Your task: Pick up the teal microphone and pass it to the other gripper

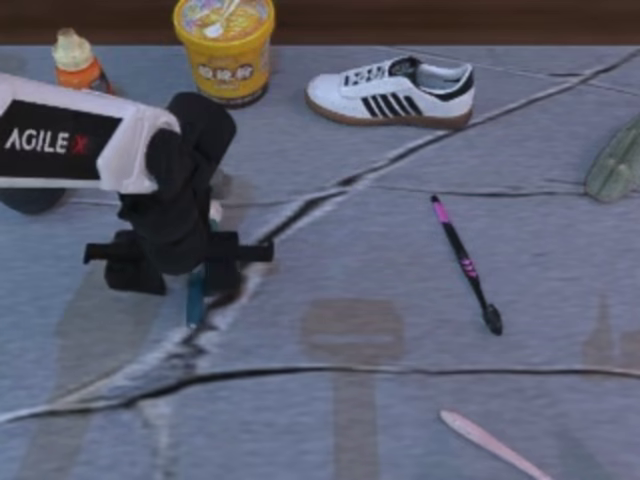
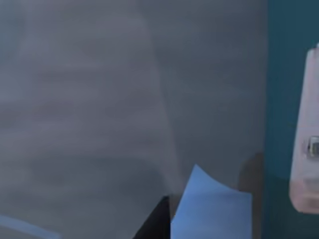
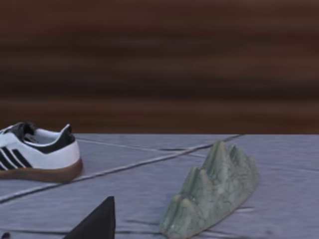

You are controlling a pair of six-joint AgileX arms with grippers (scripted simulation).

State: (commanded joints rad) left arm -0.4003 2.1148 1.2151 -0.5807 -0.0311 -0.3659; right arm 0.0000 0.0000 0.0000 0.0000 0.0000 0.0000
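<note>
The teal microphone (image 1: 196,298) lies on the grey cloth at the left of the table, and only the lower part of its handle shows below my left gripper (image 1: 180,272). That gripper hangs directly over it, open, with its black fingers straddling the handle. In the left wrist view the teal handle (image 2: 279,99) and its white switch strip (image 2: 305,129) fill one side. One blue-padded finger (image 2: 209,214) stands beside the handle with a narrow gap between them. The microphone's head is hidden under the arm. My right gripper (image 3: 99,221) is out of the top view; only a black tip shows in its wrist view.
At the back stand an orange bottle (image 1: 75,60), a yellow noodle cup (image 1: 225,45) and a white striped sneaker (image 1: 392,92). A black-and-pink toothbrush (image 1: 465,262) lies right of centre. A green ridged rock (image 1: 615,160) sits at the right edge and a pink stick (image 1: 495,445) near the front.
</note>
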